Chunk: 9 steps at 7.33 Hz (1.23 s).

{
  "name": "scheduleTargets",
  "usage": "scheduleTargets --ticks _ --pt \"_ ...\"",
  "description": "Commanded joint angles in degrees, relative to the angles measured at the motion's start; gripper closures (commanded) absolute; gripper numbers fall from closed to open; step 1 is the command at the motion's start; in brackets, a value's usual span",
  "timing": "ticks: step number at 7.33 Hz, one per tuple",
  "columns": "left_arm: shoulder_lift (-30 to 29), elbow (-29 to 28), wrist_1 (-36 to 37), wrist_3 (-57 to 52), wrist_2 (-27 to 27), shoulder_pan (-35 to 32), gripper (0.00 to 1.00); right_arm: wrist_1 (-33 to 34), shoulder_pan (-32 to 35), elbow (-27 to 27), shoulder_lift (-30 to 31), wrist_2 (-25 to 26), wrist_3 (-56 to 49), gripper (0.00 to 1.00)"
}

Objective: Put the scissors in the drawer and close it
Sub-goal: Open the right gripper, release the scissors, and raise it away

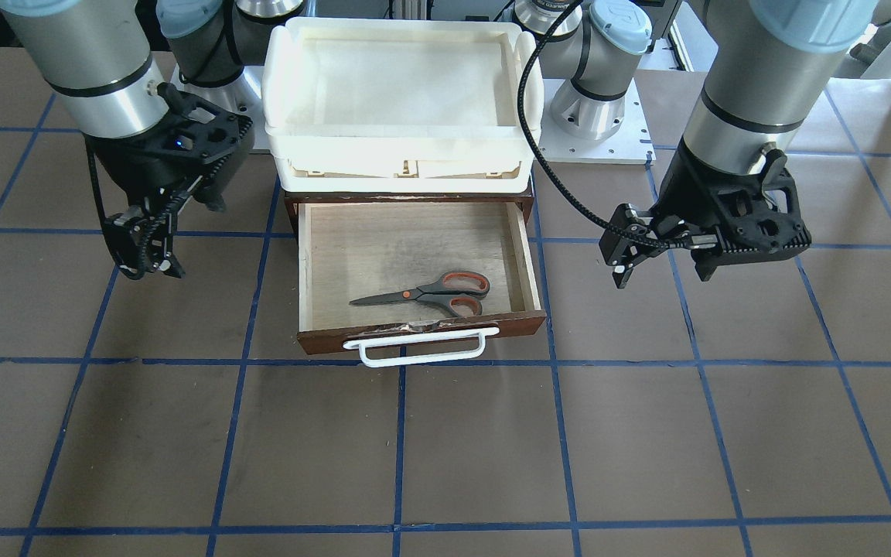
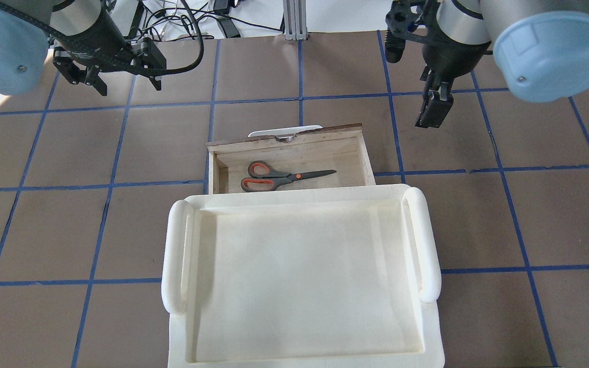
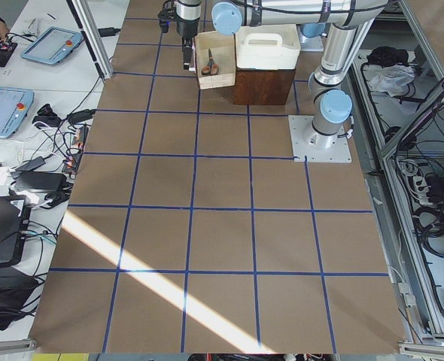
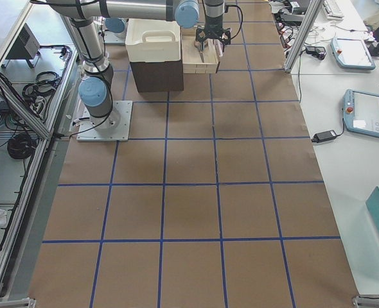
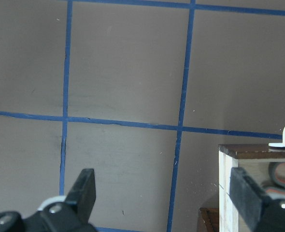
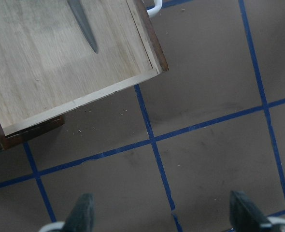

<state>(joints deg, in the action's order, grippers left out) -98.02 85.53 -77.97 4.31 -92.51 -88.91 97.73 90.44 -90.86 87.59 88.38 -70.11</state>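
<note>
The scissors (image 1: 430, 292) lie flat inside the open drawer (image 1: 422, 331), handles near the front wall, blades pointing sideways. They also show in the overhead view (image 2: 274, 178). The drawer's white bar handle (image 1: 414, 346) faces away from my base. My left gripper (image 1: 662, 272) hangs open and empty above the table beside the drawer; its wrist view shows the drawer's corner (image 5: 229, 159) and both fingers (image 5: 84, 188) spread wide. My right gripper (image 1: 148, 263) is open and empty on the drawer's other side; its wrist view shows a blade tip (image 6: 84, 29).
A cream-white plastic tray (image 1: 399, 147) sits on the dark brown cabinet (image 4: 157, 76) that the drawer slides out of. The brown table (image 1: 445, 449) has a blue tape grid. Tablets and cables (image 3: 49, 45) lie on side benches.
</note>
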Motion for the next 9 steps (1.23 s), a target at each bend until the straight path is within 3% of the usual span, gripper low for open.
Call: scheduleTargets --ticks 1,3,5,9 --pt "-5.75 -1.42 5.78 3.59 0.14 -3.62 0.00 -1.58 -0.88 -0.02 2.14 0.04 17.02 0.00" --pt "-11.82 -2.03 11.76 6.76 0.05 -7.49 0.00 -1.32 -0.70 0.42 2.41 2.48 37.84 0.00" --pt "-17.09 -4.92 11.88 10.26 0.05 -9.95 0.00 -2.10 -0.79 1.90 2.85 2.60 58.65 0.00" --pt "-25.63 -8.54 10.30 13.80 0.49 -13.21 0.00 -4.40 -1.58 2.09 3.90 1.98 73.65 0.00"
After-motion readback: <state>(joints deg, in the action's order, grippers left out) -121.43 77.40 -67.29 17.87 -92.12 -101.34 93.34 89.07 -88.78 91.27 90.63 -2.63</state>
